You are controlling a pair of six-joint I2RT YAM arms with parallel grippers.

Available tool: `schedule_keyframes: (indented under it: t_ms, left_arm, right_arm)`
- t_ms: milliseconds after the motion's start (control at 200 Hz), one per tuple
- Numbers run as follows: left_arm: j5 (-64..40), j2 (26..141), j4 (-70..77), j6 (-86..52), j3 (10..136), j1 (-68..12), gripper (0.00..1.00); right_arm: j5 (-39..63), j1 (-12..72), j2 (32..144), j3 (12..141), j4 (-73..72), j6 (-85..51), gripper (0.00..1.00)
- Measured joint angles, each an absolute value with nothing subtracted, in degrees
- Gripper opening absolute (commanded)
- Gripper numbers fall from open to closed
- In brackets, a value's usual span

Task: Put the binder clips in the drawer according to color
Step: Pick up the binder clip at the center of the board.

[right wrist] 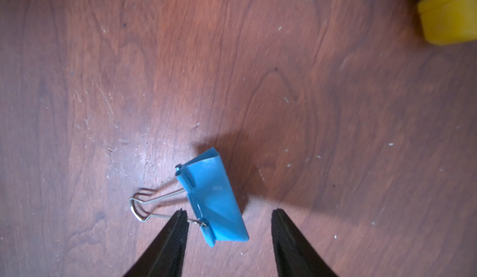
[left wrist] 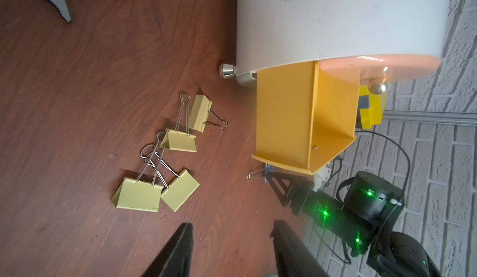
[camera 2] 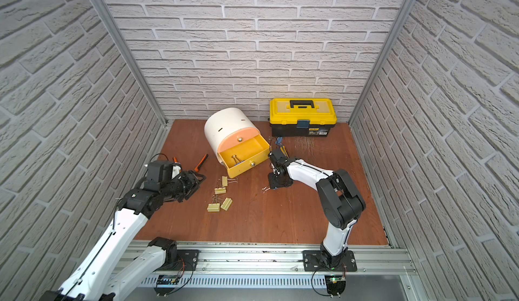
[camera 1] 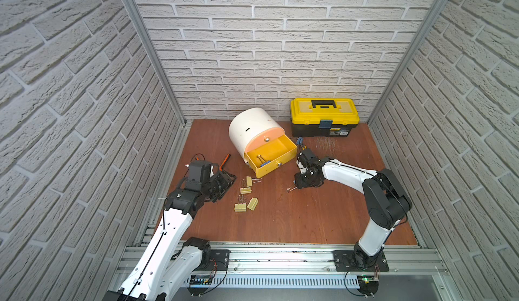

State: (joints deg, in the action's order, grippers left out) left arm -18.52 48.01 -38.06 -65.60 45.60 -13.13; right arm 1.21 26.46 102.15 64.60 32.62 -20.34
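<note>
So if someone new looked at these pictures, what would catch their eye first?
Probably the white drawer cabinet near the back wall, its yellow drawer pulled open with a clip inside. Next, four pale yellow binder clips scattered in front of it, and the right hand open around a blue binder clip on the table.

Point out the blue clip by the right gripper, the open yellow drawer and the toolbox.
Blue clip (right wrist: 214,198): right wrist view, on its blue body.
Yellow drawer (camera 1: 276,167): top view, on its front panel.
Toolbox (camera 1: 324,114): top view, on its yellow lid.

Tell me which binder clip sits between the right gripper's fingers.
The blue binder clip lying alone on the wooden table, inside the open right gripper. The four pale yellow binder clips lie clustered near the left arm.
</note>
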Motion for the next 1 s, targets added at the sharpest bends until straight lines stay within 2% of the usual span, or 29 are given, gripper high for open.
schedule_keyframes:
  t_ms: [480,1000]
  left_arm:
    - [-18.4,48.4,-38.1,-65.6,45.6,-13.1,0.55]
    - [-17.6,49.8,-38.2,-65.6,47.1,-13.1,0.55]
  right_arm:
    - [2.3,26.5,104.5,65.0,30.6,-20.1,0.39]
    - [2.7,26.4,102.0,62.9,29.7,-19.8,0.31]
